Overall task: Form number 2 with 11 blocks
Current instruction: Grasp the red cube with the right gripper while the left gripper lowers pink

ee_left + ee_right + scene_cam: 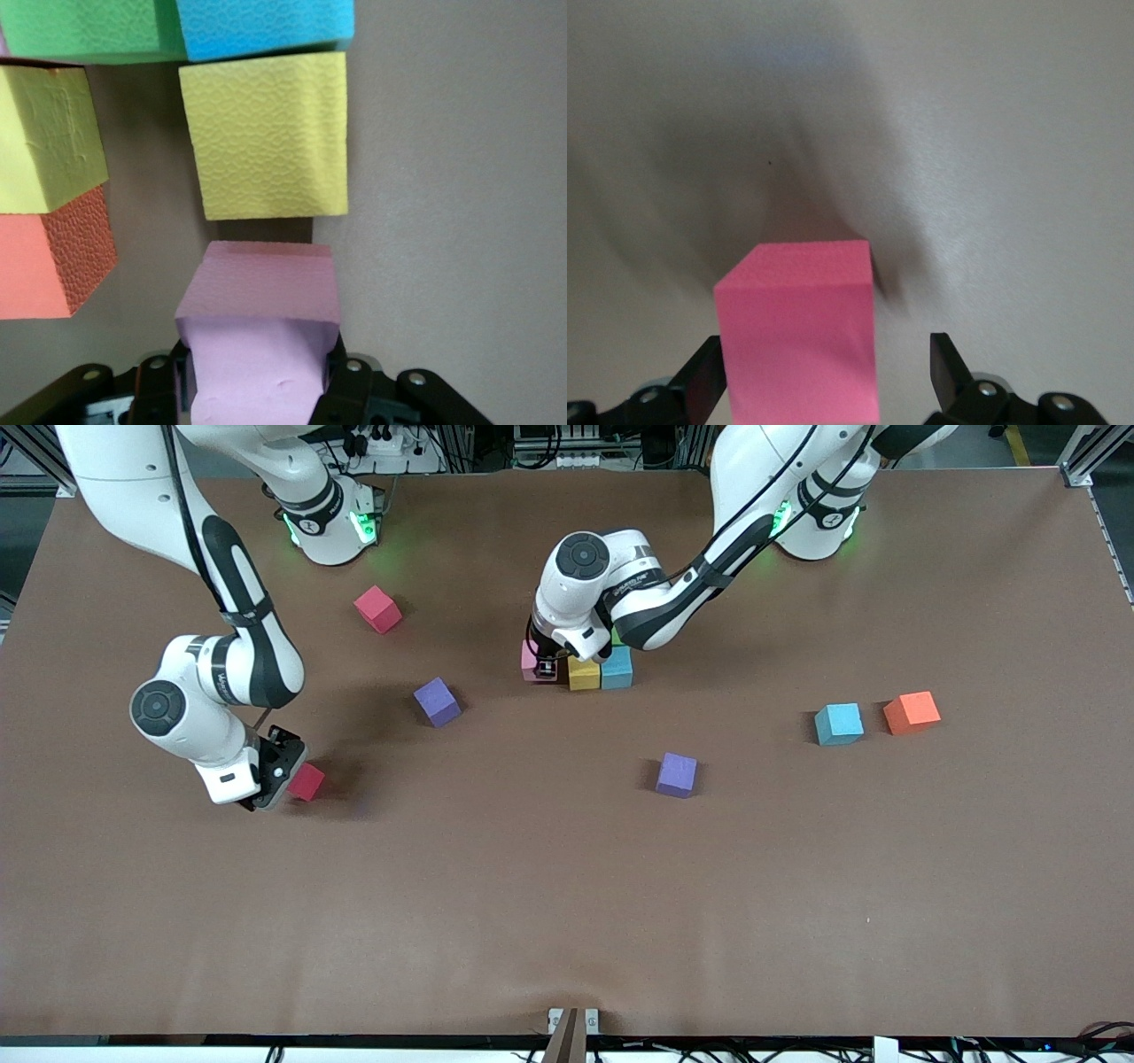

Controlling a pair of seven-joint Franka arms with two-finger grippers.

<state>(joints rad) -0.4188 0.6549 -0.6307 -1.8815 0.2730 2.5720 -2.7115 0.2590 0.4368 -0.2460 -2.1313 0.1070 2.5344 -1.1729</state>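
Left gripper (550,666) is down tight at the cluster mid-bench, jaws closed on the pink block (259,336), the yellow block (584,674) just beside it and the light blue block (617,668) touching that. No passage there. Right gripper (276,772) sits low toward the right arm's end, jaws spread around a red block (306,782). Loose purple blocks (437,701) and (677,774) dot the middle. The whole strip of bench (567,921) along the front-camera edge is wide open.

The left arm mostly covers the small green foam cube (616,637); the pale pink foam cube (529,659) is half hidden too.
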